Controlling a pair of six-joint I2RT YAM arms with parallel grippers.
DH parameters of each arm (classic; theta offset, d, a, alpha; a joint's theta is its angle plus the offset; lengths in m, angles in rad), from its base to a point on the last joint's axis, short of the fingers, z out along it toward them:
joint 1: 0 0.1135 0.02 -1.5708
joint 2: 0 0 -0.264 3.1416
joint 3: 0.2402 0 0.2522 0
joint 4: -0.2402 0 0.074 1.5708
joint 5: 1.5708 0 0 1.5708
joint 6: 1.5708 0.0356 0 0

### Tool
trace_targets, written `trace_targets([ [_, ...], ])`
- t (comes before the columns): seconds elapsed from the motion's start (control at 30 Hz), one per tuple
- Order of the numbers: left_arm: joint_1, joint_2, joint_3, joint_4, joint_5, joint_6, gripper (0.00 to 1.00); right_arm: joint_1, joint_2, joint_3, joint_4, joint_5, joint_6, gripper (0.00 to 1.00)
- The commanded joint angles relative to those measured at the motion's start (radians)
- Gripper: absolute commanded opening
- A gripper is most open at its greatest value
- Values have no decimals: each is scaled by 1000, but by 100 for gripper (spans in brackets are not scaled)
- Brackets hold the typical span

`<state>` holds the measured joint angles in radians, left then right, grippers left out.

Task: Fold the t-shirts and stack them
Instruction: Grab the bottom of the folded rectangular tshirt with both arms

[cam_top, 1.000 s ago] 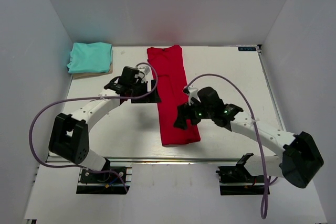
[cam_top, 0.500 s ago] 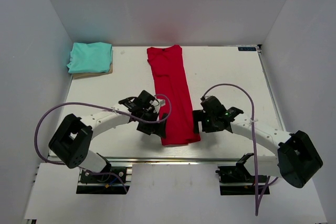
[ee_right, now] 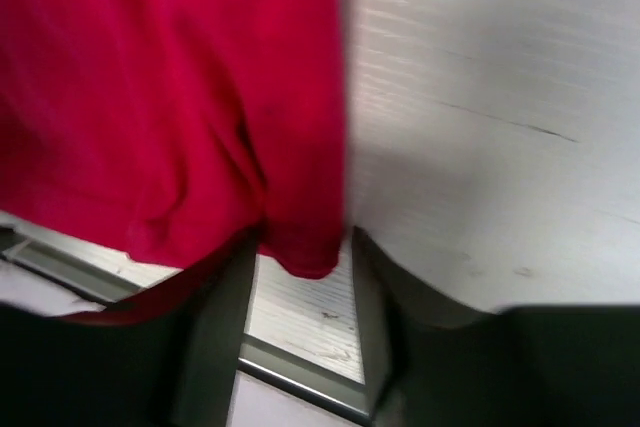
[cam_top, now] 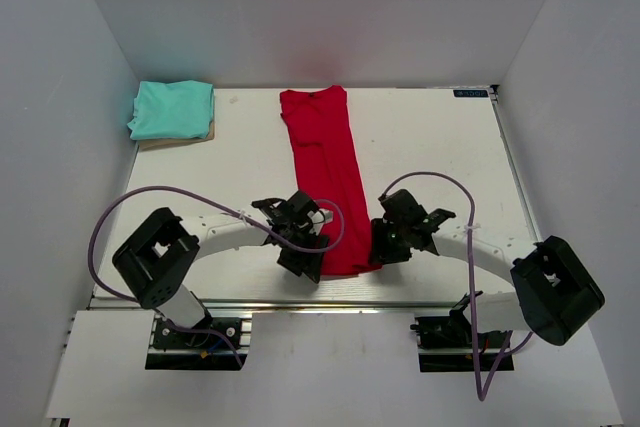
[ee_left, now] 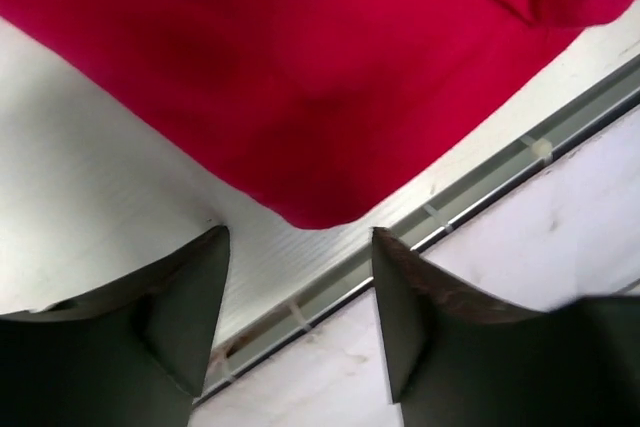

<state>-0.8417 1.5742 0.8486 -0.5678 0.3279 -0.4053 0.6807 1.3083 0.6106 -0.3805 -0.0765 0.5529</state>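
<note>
The red t-shirt (cam_top: 330, 182) lies as a long narrow strip down the middle of the table, collar end far, hem end near. A teal t-shirt (cam_top: 172, 109) sits neatly folded at the far left corner. My left gripper (cam_top: 308, 265) is low at the strip's near left corner. In the left wrist view the left gripper (ee_left: 298, 234) is open, and the red corner (ee_left: 320, 212) ends just beyond its tips. My right gripper (cam_top: 380, 252) is at the near right corner. In the right wrist view the right gripper (ee_right: 303, 240) stands narrowly open, with the red corner (ee_right: 300, 247) between its fingertips.
The table's near edge with its metal rail (ee_left: 480, 187) runs just on the near side of both grippers and also shows as the rail (ee_right: 300, 367) in the right wrist view. White walls enclose the table. A tan cloth edge (cam_top: 175, 139) peeks from under the teal shirt.
Both arms swept from the strip's middle down to its near corners. Both grippers narrowed from wide open, the right more than the left.
</note>
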Motion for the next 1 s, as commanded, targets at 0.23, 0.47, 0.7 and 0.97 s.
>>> trace_targets([
  [0.23, -68, 76, -7, 77, -59, -29, 41, 3, -7, -43, 69, -106, 47, 22],
  [0.47, -79, 110, 49, 28, -168, -40, 0, 5, -6, -43, 72, -111, 47, 0],
  [0.7, -88, 1, 49, 28, -231, -40, 0, 5, -64, -17, 37, -80, 16, 0],
  [0.97, -53, -141, 85, 48, -372, -67, 0, 0, -44, 123, -7, 27, -22, 0],
])
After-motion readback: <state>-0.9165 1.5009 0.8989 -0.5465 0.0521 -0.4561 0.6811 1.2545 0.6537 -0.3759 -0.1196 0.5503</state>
